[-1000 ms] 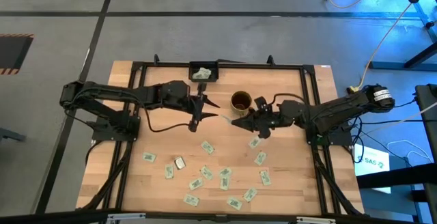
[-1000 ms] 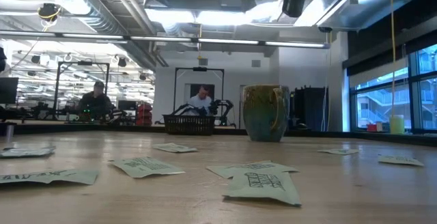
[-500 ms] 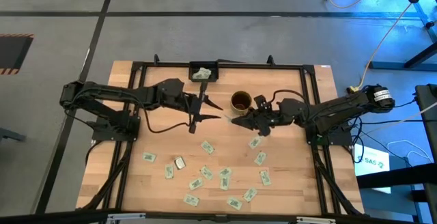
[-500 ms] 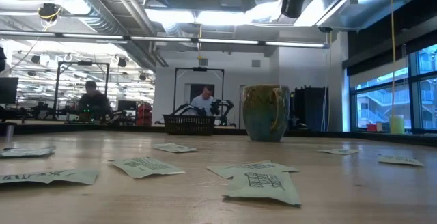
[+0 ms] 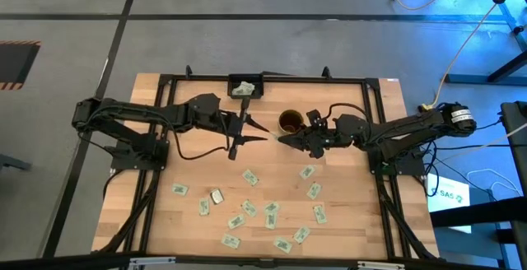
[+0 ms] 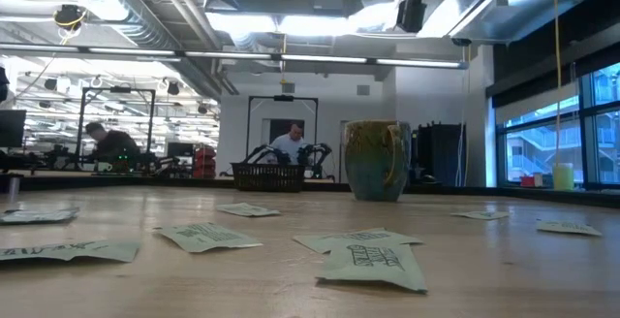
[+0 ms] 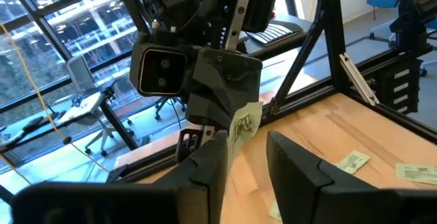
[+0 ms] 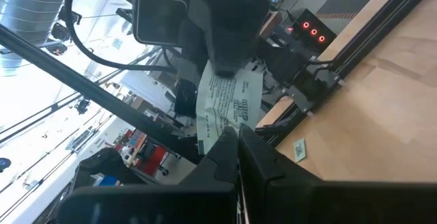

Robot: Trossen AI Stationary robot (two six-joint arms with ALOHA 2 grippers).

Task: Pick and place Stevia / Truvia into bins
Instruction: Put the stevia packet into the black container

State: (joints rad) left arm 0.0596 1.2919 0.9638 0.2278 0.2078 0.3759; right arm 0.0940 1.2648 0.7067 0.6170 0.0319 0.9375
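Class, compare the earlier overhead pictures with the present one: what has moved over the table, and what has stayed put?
The right tool moved up toward the mug, carrying its sachet closer to the left tool, whose fingers narrowed. The sachet it had been over now lies uncovered. The mug, black tray and loose sachets stayed put.

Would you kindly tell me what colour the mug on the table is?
The mug is green, shading to brownish-gold near its rim; the low view shows it best.

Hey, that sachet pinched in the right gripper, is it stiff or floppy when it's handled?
Probably light and fairly floppy: the sachet stands out of the right gripper with a slight curl. Loose sachets lie flat, so likely won't roll.
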